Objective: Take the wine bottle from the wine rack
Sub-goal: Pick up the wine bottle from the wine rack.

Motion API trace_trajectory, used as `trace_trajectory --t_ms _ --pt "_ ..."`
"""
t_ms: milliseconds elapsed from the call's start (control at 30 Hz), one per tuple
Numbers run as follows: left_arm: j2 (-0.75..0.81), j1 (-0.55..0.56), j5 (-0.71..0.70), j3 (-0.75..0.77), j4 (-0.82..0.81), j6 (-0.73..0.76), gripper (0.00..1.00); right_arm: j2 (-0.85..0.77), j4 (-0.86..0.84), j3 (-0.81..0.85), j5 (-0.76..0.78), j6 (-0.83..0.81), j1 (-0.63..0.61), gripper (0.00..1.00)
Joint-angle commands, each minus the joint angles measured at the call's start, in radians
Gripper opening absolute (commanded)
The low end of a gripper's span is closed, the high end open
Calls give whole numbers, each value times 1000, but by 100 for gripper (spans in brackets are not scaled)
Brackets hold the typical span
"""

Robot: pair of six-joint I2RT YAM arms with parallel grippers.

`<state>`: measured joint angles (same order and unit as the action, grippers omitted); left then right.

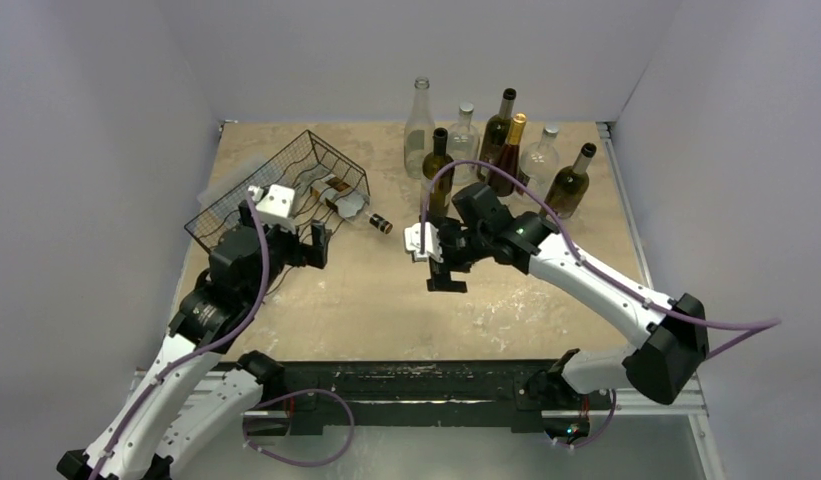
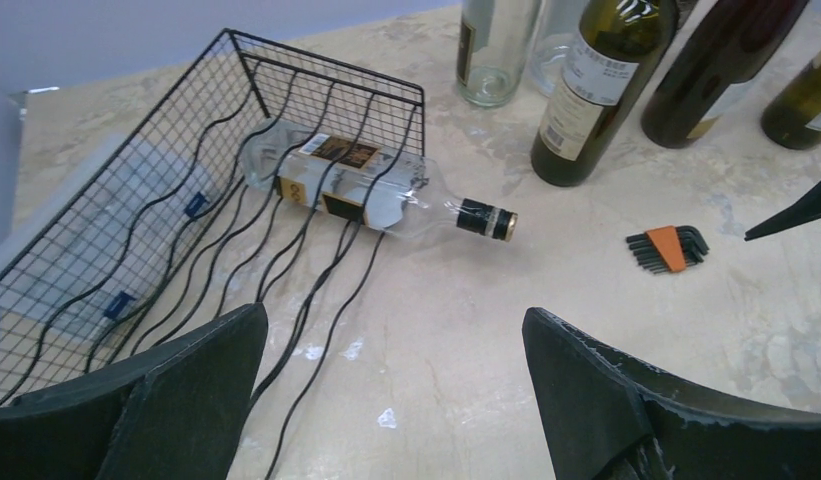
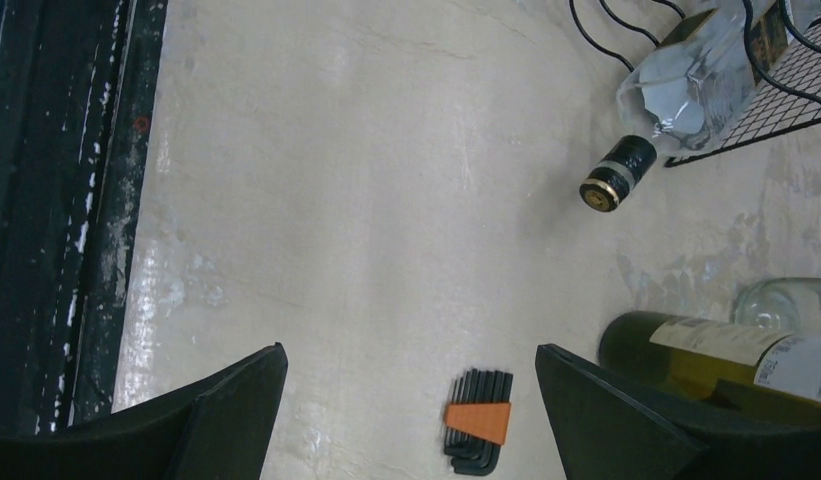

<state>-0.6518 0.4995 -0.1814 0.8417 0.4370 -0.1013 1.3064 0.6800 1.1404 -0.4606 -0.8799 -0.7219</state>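
- From above: the wine rack (image 1: 271,185) sits at the far left of the table (image 1: 386,310). The wine bottle (image 1: 341,198) lies on its side in the rack's right end, with its dark cap poking out toward the middle of the table.
- My left fingers (image 1: 318,243) hover just in front of the rack, spread wide and holding nothing.
- My right fingers (image 1: 446,272) hang over the middle of the table, also spread wide and empty, well apart from the bottle.
- A cluster of standing bottles (image 1: 501,150) fills the far right of the table.
- From my left wrist: both of my fingers frame the bottom of the view with bare table between them. The wine rack (image 2: 136,210) is ahead on the left.
- The wine bottle (image 2: 366,185) is clear glass with a dark and gold label. Its body lies under the rack's wavy wires, and its neck and black cap stick out past them onto the table side.
- A set of hex keys (image 2: 669,248) in an orange holder lies to the right, apart from the bottle, and the standing bottles (image 2: 591,90) are beyond.
- From my right wrist: my fingers stand wide apart, with the hex keys (image 3: 476,420) on the table between them.
- The wine bottle's neck (image 3: 621,170) shows at upper right, coming out of a corner of the wine rack (image 3: 786,90).
- A green bottle (image 3: 706,350) is just beside my right-hand finger.
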Motion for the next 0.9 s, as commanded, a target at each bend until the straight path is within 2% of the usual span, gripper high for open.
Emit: trace_trajectory --t_ms 0,133,467,867 --pt "57 -6 -138 -16 -3 32 100 68 -78 124 62 148 -37 99" --pt "117 -7 -217 -48 -25 25 100 157 -102 199 60 213 -51 99" --pt "162 -6 -246 -67 -46 33 100 355 -193 352 111 370 -60 99" --pt "176 -8 -287 -74 -53 38 100 544 -302 517 315 594 -78 99"
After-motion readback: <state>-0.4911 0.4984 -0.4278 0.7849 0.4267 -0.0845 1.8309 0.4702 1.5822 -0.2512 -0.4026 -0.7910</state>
